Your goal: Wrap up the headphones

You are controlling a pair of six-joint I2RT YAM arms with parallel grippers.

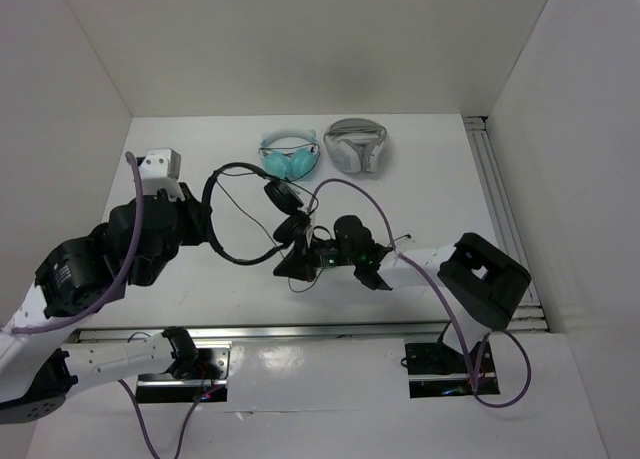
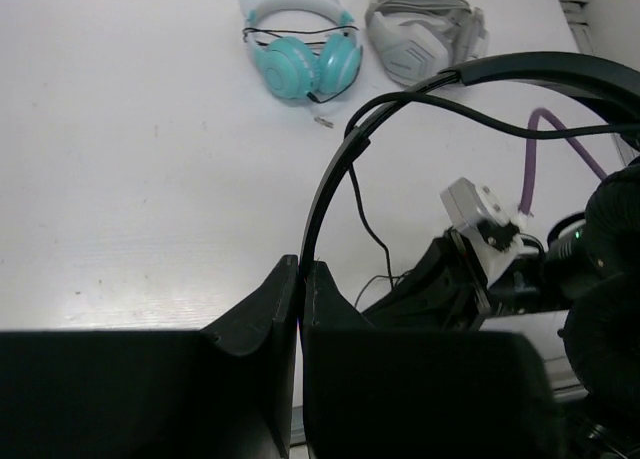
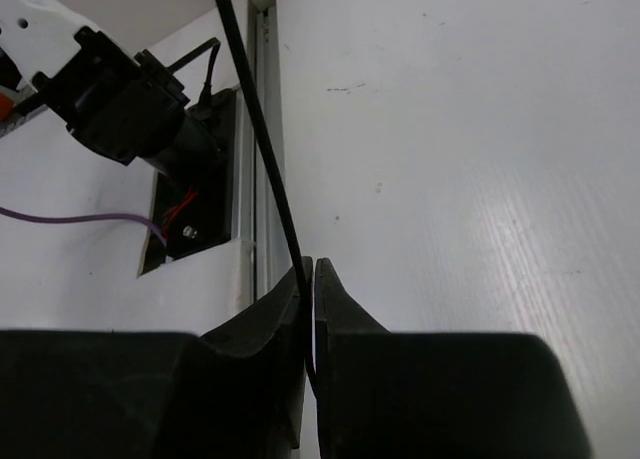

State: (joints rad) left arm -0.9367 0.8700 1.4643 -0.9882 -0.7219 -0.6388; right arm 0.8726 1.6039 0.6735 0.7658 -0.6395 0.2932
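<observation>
The black headphones (image 1: 281, 194) are held over the table's middle, their thin headband (image 2: 330, 169) arching up and to the right in the left wrist view. My left gripper (image 1: 207, 225) is shut on the headband at its left side (image 2: 302, 269). The two small round earpads sit together just left of my right wrist. My right gripper (image 1: 288, 269) is below the earpads and shut on the thin black cable (image 3: 262, 139), which runs up from between its fingers (image 3: 311, 271). More loose cable (image 2: 372, 234) hangs under the headband.
Teal headphones (image 1: 290, 157) and bulkier white-grey headphones (image 1: 355, 144) lie side by side at the back of the table; both also show in the left wrist view, the teal pair (image 2: 300, 64) and the white-grey pair (image 2: 425, 39). A metal rail (image 1: 505, 219) runs along the right wall.
</observation>
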